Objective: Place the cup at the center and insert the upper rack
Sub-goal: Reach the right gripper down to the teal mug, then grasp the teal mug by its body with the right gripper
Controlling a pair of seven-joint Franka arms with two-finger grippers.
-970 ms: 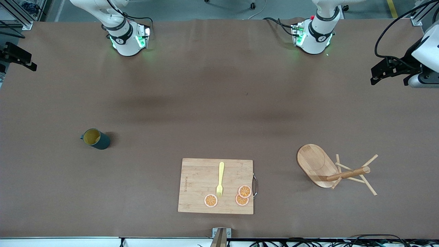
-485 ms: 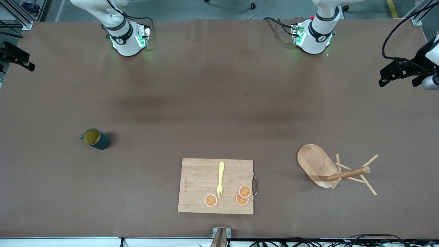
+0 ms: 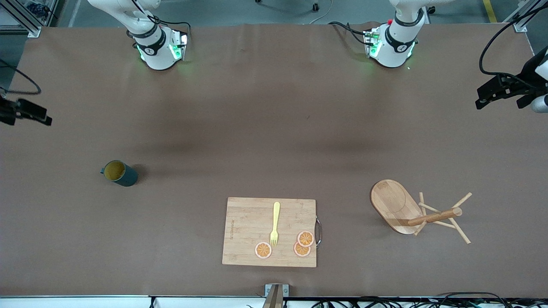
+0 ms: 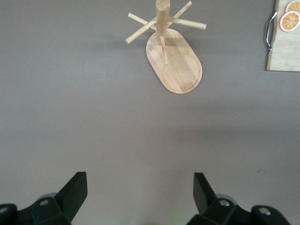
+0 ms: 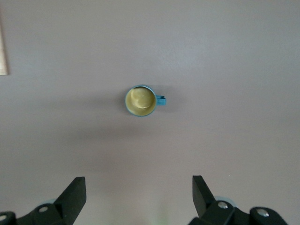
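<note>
Cup (image 3: pixel 119 173) upright on the bare table (image 3: pixel 265 128) toward the right arm's end, yellowish inside showing, handle small at its side, nothing touching it. Upper rack (image 3: pixel 413 211) standing on its oval base toward the left arm's end, post and slanted pegs leaning in the front view (straight up the post in the left wrist view). Between the two, nearer the front camera, a cutting board (image 3: pixel 248 233) carrying a yellow fork (image 3: pixel 275 224) and three orange slices (image 3: pixel 302 244), well apart from cup and rack alike. Right gripper (image 5: pixel 138 194) up in the air over bare table near the cup, fingers spread wide, holding nothing. Left gripper (image 4: pixel 140 194) likewise aloft over bare table near the rack, fingers wide apart, empty.
</note>
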